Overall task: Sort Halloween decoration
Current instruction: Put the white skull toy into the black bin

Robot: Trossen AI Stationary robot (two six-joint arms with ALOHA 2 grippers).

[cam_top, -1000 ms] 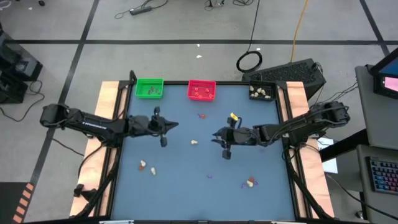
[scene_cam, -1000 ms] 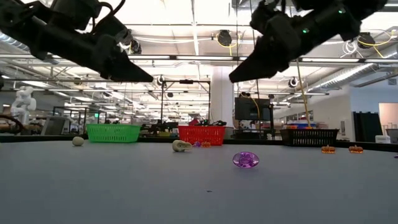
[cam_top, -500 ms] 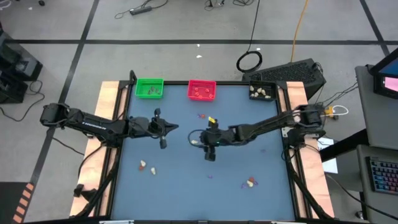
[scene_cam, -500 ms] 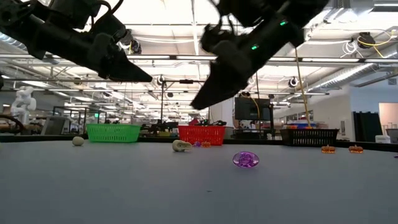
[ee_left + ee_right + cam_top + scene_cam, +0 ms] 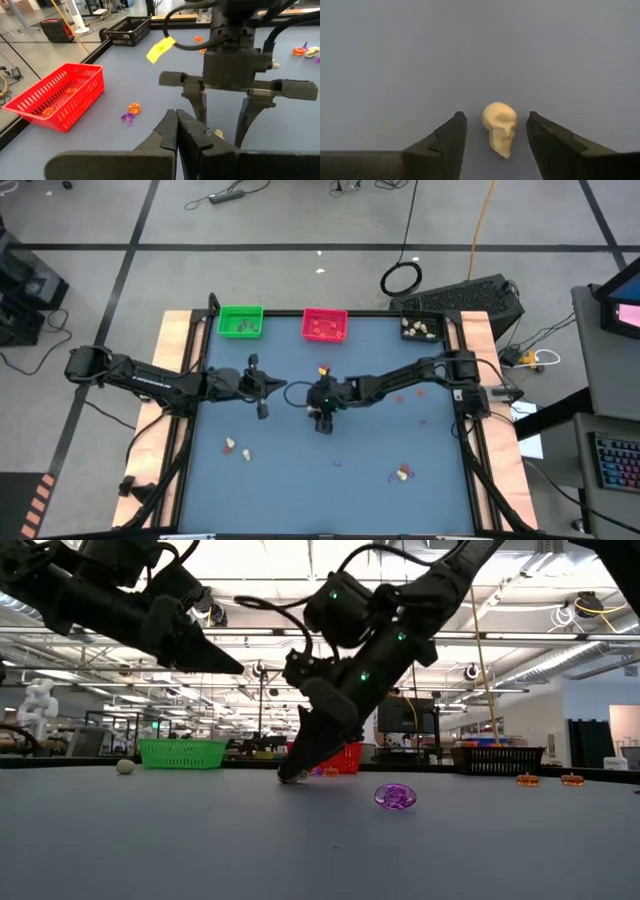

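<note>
The right hand [image 5: 495, 132] stands about half open over the tabletop [image 5: 470, 50], one finger on each side of a small cream skull [image 5: 500, 127] that lies between them, touching neither so far as can be seen. In the overhead view this hand [image 5: 322, 418] is near the middle of the tabletop, just beside the left hand [image 5: 262, 408], which is clenched, holds nothing and hovers above the surface.

The skull looks like a hard, light bit of moulded plastic: stiff and not fragile, but smooth and rounded, so it may squirt out sideways. The broad cranium, squeezed across its two sides, seems a safer hold than the narrow jaw end.
</note>
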